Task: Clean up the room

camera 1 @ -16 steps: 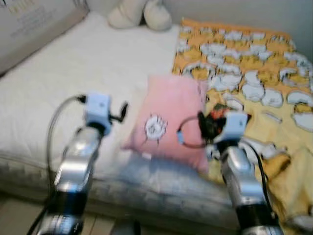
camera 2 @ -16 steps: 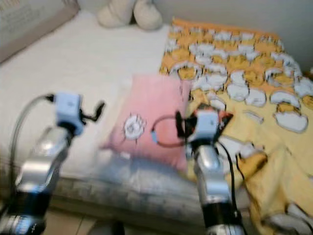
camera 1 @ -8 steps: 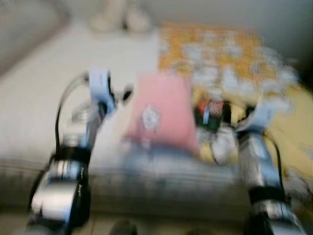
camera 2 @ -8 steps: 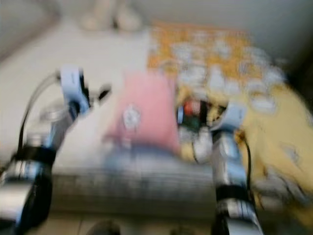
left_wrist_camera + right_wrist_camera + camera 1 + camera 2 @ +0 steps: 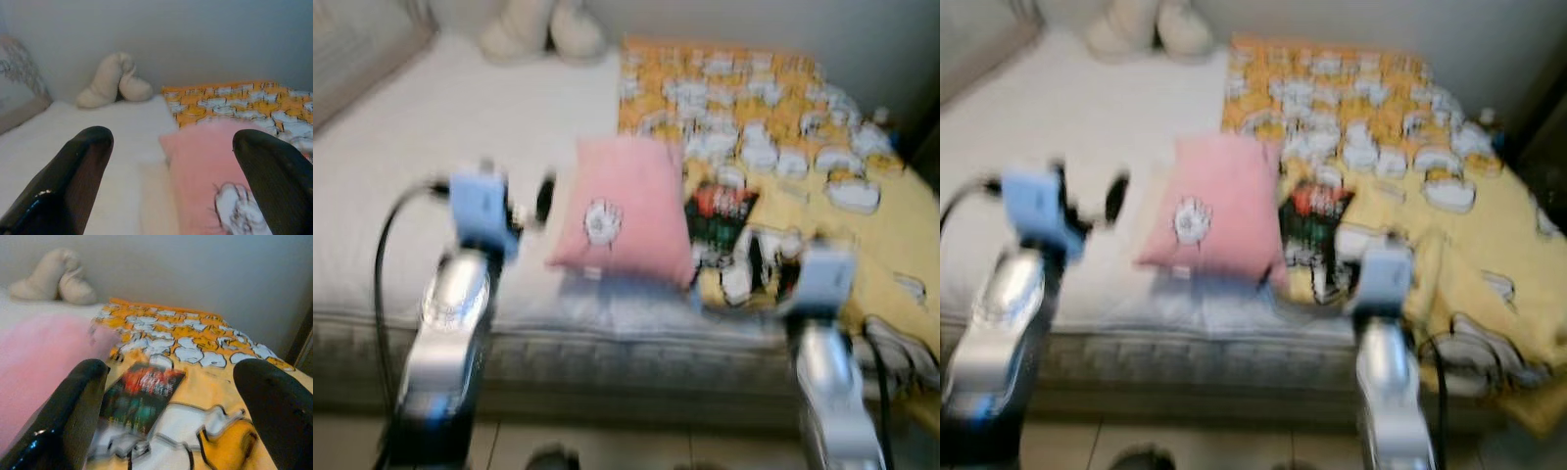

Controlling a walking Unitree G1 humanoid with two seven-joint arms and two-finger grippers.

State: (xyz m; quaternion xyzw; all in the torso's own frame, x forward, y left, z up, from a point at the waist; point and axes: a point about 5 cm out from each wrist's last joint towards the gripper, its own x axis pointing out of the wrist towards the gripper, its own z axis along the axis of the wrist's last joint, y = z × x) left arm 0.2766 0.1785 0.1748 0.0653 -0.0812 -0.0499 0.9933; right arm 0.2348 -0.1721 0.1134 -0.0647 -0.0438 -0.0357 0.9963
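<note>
**Both grippers spread wide over the near edge of the bed**

The bed [image 5: 431, 127] takes up most of the head views, its white mattress running from the near edge, where a quilted side panel drops toward the floor, back to a pale wall. The head views are somewhat blurred.

A yellow and orange blanket [image 5: 754, 88] printed with white cartoon shapes covers the right half of the bed, from the far edge down to the near right corner, where it bunches and hangs over the side.

A pink pillow [image 5: 625, 208] with a small white figure on it lies near the middle of the bed, close to the near edge, its right side touching or overlapping the blanket's left border.

At the far edge, against the wall and left of the blanket's far corner, sits a cream-coloured stuffed toy [image 5: 113, 81] in two rounded lobes. A beige patterned cushion or headboard [image 5: 17, 93] stands at the far left corner.

Just right of the pillow, on the blanket, lies a flat dark packet [image 5: 142, 396] with red at its far end; what it holds is too blurred to tell.

The left gripper [image 5: 171, 186] hovers over the mattress near the pillow's left edge, fingers [image 5: 73, 176] spread apart, grasping nothing. The right gripper [image 5: 171, 416] hangs over the blanket by the near edge, pointing toward the packet, fingers [image 5: 73, 411] likewise parted and bare.
</note>
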